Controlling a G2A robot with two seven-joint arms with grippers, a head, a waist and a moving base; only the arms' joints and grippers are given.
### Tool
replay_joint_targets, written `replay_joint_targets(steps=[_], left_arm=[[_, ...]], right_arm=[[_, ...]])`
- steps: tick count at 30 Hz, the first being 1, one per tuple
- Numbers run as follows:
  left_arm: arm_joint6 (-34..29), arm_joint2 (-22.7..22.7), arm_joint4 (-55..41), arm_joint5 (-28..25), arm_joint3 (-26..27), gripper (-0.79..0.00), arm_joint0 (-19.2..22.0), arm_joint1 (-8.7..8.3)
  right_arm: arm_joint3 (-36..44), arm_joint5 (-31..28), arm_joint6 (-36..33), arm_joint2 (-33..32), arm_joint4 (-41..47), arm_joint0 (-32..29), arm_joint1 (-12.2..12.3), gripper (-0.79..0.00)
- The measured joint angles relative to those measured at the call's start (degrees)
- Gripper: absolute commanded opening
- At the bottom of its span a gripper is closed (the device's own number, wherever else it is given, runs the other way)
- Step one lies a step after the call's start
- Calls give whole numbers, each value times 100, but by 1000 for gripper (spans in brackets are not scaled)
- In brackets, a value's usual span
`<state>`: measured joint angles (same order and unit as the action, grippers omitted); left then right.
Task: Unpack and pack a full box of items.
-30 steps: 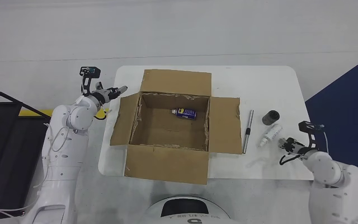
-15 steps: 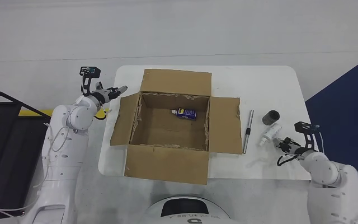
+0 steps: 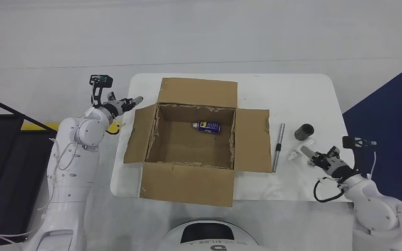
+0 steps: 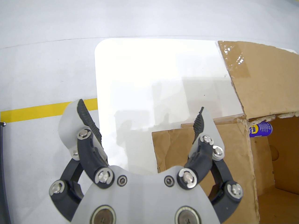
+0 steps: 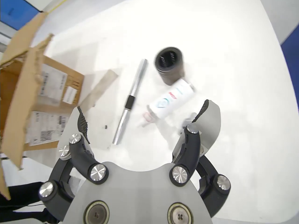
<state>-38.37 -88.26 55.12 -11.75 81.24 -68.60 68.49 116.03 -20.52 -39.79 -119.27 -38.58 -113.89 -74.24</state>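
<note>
Cardboard box [image 3: 188, 149] at mid-desk, brown, all four flaps folded outward, with clear tape [image 4: 236, 59] on the far flap. Inside, near the far wall, one spray can [image 3: 206, 127] on its side: blue body, yellow band, lettering too small to read. On the box's outer wall, seen from the right wrist, white shipping labels [image 5: 56, 87] with barcodes and fine print, not legible.

On the bare desk [image 3: 295, 100] to the right of the box, four things laid out:
- a metal rod [image 3: 278, 147] with a dark band, roughly parallel to the right flap
- a black cylinder [image 3: 304, 131], hollow, farther right
- a white tube [image 5: 171, 101] with red and teal markings, just beside the cylinder, nozzle toward the rod
- a small grey object, partly hidden by a finger of the right end effector

Right end effector [image 3: 317, 155] low over the desk by the tube, fingers spread wide, gripping nothing. Left end effector [image 3: 133, 101] at the desk's far left corner, near the left flap, likewise spread and empty.

White, glossy desk with rounded corners. Pale grey floor [image 3: 251, 31] all around, with a yellow line [image 4: 35, 111] across it on the left and a blue surface [image 3: 377, 119] at the right edge.
</note>
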Motion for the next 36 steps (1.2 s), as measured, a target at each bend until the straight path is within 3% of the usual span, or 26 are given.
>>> replay_joint_targets(steps=[13, 17, 21, 29, 36], left_arm=[[0, 0, 0, 0, 0, 0, 0, 0], [0, 0, 0, 0, 0, 0, 0, 0], [0, 0, 0, 0, 0, 0, 0, 0], [0, 0, 0, 0, 0, 0, 0, 0], [0, 0, 0, 0, 0, 0, 0, 0]], right_arm=[[-7, 11, -3, 8, -4, 9, -2, 0], [225, -447, 588, 209, 822, 172, -32, 0], [649, -804, 325, 874, 1560, 727, 19, 0], [731, -672, -489, 2555, 1208, 2017, 83, 0], [718, -658, -534, 2635, 1191, 2082, 87, 0]])
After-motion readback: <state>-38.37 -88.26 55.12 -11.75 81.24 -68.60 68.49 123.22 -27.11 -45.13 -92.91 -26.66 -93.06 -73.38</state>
